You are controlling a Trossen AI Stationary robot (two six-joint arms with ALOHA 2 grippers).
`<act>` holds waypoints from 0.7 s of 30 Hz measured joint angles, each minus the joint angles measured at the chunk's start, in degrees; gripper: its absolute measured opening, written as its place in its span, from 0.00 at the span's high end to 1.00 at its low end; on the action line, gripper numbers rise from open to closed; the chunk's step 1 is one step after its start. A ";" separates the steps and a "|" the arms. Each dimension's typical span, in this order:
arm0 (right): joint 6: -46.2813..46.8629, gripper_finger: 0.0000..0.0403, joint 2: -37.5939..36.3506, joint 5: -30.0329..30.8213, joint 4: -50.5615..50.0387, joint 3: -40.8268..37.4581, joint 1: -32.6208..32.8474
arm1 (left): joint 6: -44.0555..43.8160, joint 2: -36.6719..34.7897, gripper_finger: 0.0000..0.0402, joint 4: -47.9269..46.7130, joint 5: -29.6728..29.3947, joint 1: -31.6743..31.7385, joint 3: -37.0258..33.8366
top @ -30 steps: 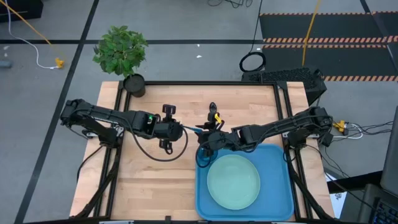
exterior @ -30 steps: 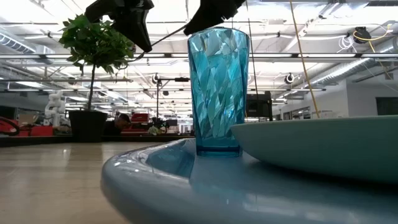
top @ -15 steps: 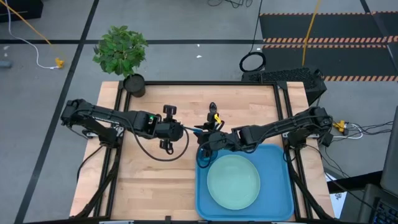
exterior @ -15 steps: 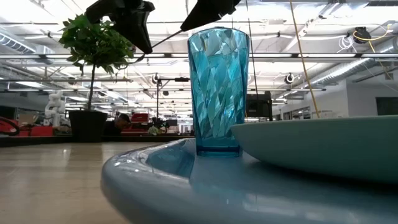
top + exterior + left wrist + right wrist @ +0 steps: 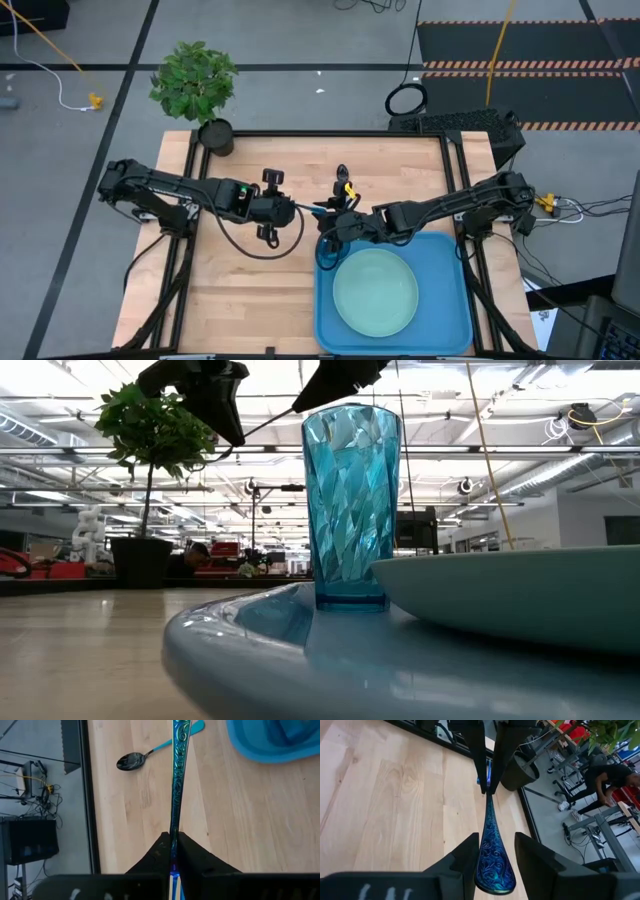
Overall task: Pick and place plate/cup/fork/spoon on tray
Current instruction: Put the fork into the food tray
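1. Holding the fork point(image 5: 177, 780) above the table, we are clamping its thin neck, near the tines, in the left gripper point(image 5: 173, 837).
2. We are keeping the right gripper point(image 5: 496, 845) spread: its fingers point(image 5: 465, 862) are standing apart on either side of the fork's broad patterned end, apparently not pressing it.
3. The fork's long axis is running straight from one gripper to the other; closing the right one is, we judge, the next step of a handover.
4. The plate point(image 5: 375, 290) and cup point(image 5: 350, 500) are sitting on the tray point(image 5: 455, 300), beneath and beyond the right gripper; the spoon point(image 5: 132, 761) is lying on the table ahead of the left gripper.
5. We are seeing the fork edge-on from the left wrist, so its tines are hard to make out.
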 joint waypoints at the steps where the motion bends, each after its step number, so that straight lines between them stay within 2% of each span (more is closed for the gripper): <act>1: 0.00 0.71 0.00 0.00 0.00 0.00 0.00 | 0.00 0.00 0.96 0.00 0.00 0.00 0.00; 6: 0.65 0.78 0.00 -0.03 -0.02 0.00 0.00 | -0.39 0.00 0.98 0.00 -0.01 0.00 0.00; 10: 0.79 0.86 0.00 -0.48 -0.04 0.00 0.05 | -0.83 0.00 0.94 0.03 -0.07 0.00 0.00; 17: 1.44 0.84 0.00 0.21 0.22 0.00 0.68 | -2.70 0.00 0.94 0.54 0.02 -0.05 0.00; 21: 3.73 0.82 -0.66 1.80 -0.02 0.00 1.37 | -4.64 0.00 0.84 1.05 -0.01 -0.73 0.00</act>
